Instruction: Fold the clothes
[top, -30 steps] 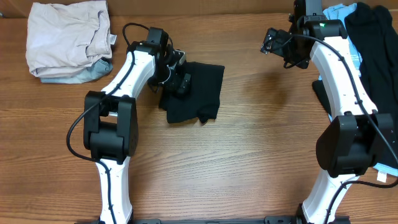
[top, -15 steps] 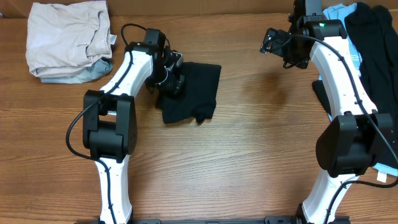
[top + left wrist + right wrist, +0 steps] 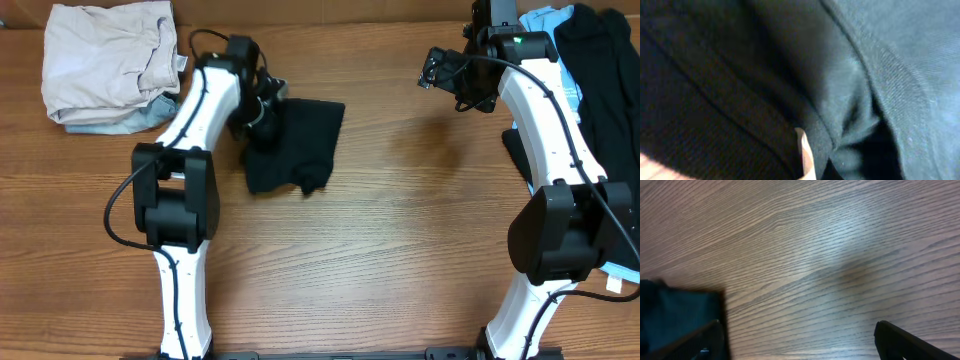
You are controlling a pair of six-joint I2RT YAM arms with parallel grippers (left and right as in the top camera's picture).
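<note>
Black shirt [image 3: 300, 145] lies on the counter [image 3: 400, 250], its edge gripped by the left pincer [image 3: 262, 112]; right of it, the right pincer [image 3: 797, 330] hangs open.

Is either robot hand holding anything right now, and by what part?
The left gripper seems to pinch the black garment at its left edge; fabric hides the fingers. The right gripper is open over the table, holding nothing.

No legible text or labels anywhere.
</note>
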